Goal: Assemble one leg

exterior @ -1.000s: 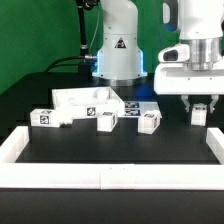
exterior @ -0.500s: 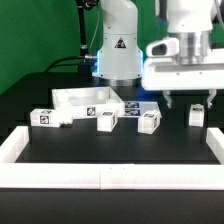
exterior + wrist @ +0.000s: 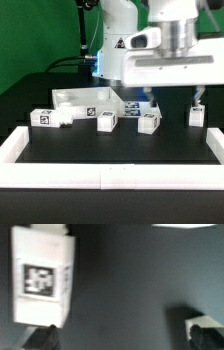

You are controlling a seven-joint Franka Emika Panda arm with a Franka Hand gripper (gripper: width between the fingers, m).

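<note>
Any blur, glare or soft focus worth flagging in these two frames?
Exterior view: evenly lit, the legs crisp, the claw slightly smeared. Wrist view: soft overall, the leg's tag fuzzy, a blown-out bright patch at one corner.

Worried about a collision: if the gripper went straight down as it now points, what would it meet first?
Probably bare table, since the gripper is open. One finger sits close to a leg and might clip it; depth is unclear.
</note>
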